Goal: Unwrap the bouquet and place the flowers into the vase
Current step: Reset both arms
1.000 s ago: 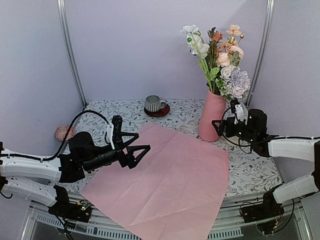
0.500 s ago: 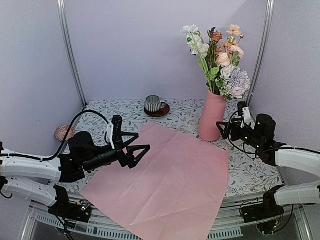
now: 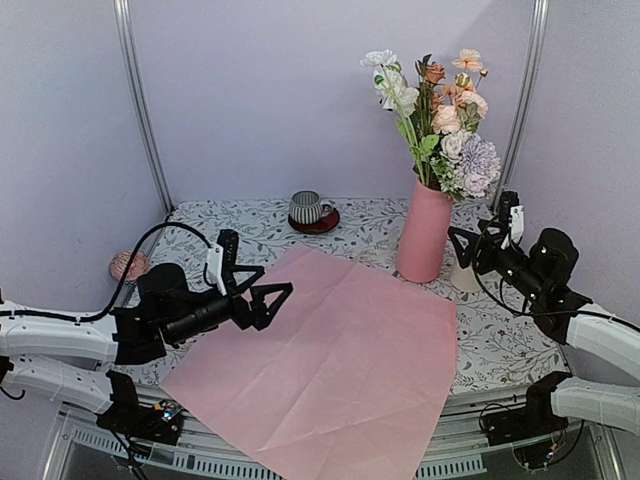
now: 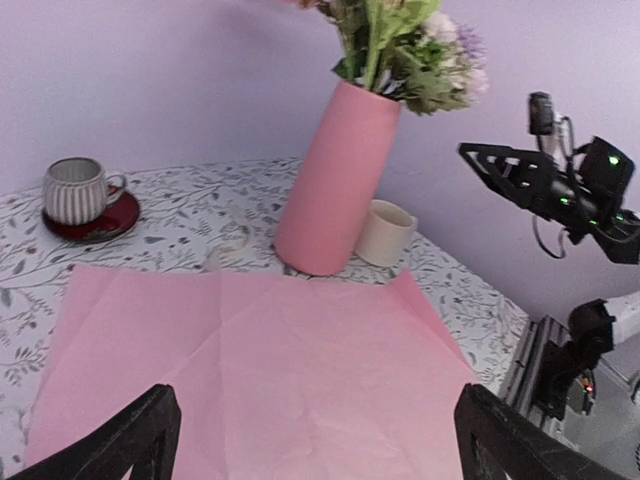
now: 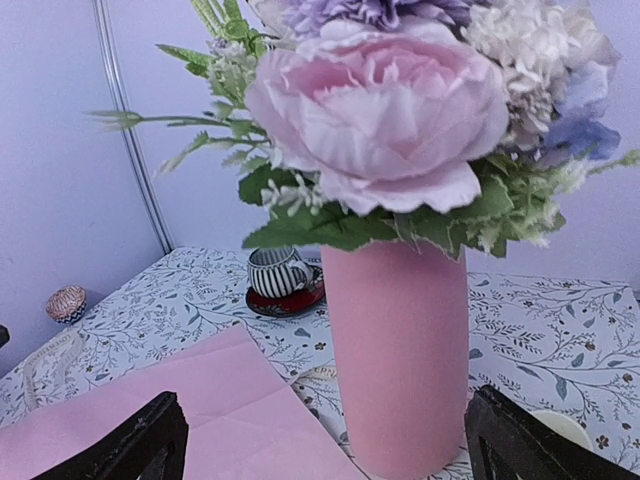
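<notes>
The tall pink vase (image 3: 424,232) stands at the back right with the flowers (image 3: 440,120) upright in it. It also shows in the left wrist view (image 4: 330,180) and close up in the right wrist view (image 5: 400,350), under a big pink bloom (image 5: 390,120). The bouquet's pale pink paper (image 3: 330,350) lies spread flat on the table with no stems on it. My left gripper (image 3: 272,300) hovers open over the paper's left edge (image 4: 315,430), holding nothing. My right gripper (image 3: 475,235) is open just right of the vase, facing it (image 5: 325,435), and apart from it.
A striped mug on a red saucer (image 3: 312,210) sits at the back centre. A short cream cup (image 3: 463,275) stands right of the vase's foot. A pinkish ball (image 3: 128,265) lies at the far left. A cream ribbon (image 5: 312,374) lies by the vase's base. Metal posts (image 3: 140,110) flank the walls.
My right gripper has drawn back to the right and risen a little, away from the vase. My left gripper has shifted slightly left. Vase, flowers and paper have not moved.
</notes>
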Robot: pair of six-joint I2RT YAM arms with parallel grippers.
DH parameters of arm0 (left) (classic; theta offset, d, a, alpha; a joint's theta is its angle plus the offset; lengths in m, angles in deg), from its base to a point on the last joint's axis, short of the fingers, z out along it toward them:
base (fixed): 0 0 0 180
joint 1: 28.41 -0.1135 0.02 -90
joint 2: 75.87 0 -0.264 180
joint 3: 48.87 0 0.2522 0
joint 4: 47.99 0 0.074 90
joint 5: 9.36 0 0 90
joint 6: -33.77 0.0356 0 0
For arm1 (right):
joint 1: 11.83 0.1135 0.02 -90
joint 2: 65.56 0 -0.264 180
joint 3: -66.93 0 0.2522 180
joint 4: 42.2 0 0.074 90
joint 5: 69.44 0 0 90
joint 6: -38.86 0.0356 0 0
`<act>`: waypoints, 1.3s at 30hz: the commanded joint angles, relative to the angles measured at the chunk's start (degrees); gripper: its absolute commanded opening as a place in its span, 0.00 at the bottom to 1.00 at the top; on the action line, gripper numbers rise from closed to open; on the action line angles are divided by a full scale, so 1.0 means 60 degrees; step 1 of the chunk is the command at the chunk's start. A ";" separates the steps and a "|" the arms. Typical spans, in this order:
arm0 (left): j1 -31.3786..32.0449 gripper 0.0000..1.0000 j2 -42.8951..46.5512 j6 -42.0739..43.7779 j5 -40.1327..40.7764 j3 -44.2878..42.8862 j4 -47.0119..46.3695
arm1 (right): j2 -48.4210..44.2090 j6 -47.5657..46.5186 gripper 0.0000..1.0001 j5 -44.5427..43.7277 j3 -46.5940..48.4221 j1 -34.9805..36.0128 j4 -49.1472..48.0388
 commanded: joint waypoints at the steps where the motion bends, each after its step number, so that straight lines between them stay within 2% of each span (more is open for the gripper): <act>1: -0.0895 0.98 0.0402 -0.0684 0.1323 -0.0308 0.2117 | -0.0608 0.0020 0.99 -0.0563 -0.0712 -0.0013 -0.0277; 4: -0.2202 0.98 0.0607 -0.1086 0.1049 -0.0460 0.3449 | -0.1131 0.0124 0.99 -0.1008 -0.1343 -0.0010 -0.0748; 8: -0.2960 0.98 0.0874 -0.0823 0.1711 -0.0683 0.4674 | -0.1836 0.0213 0.99 -0.1851 -0.2271 -0.0013 -0.1205; 12: -0.3012 0.98 0.1357 0.0551 0.2749 -0.0417 0.4468 | -0.2576 -0.0304 0.99 -0.2990 -0.3015 -0.0003 -0.1630; 14: -0.3012 0.98 0.1740 0.1579 0.2578 -0.0147 0.4055 | -0.2821 -0.0703 0.99 -0.3401 -0.3412 -0.0013 -0.2023; 18: -0.3012 0.98 0.2736 0.2911 0.2547 0.0682 0.3049 | -0.2826 -0.2166 0.99 -0.3190 -0.3870 -0.0006 -0.2770; 21: -0.3045 0.98 0.3209 0.3939 0.2970 0.1473 0.1916 | -0.2166 -0.2966 0.99 -0.2696 -0.3924 -0.0012 -0.3123; 24: -0.3640 0.98 0.3074 0.4284 0.3262 0.1582 0.1598 | -0.0863 -0.3558 0.99 -0.2922 -0.4022 -0.0017 -0.4347; 28: -0.4901 0.98 0.2321 0.4252 0.2597 0.1934 0.0414 | 0.1186 -0.3872 0.99 -0.3100 -0.3804 -0.0259 -0.6163; 32: -0.5966 0.98 0.1263 0.4484 0.2265 0.1999 -0.0626 | 0.2843 -0.3554 0.99 -0.2546 -0.3746 -0.1207 -0.7833; 34: -0.6549 0.98 0.0827 0.4371 0.1877 0.2104 -0.1208 | 0.3521 -0.3111 1.00 -0.2005 -0.3666 -0.1614 -0.8436; 39: -0.7702 0.98 -0.0116 0.3992 0.0618 0.2556 -0.2701 | 0.4543 -0.3369 1.00 -0.1936 -0.3288 -0.1864 -0.9061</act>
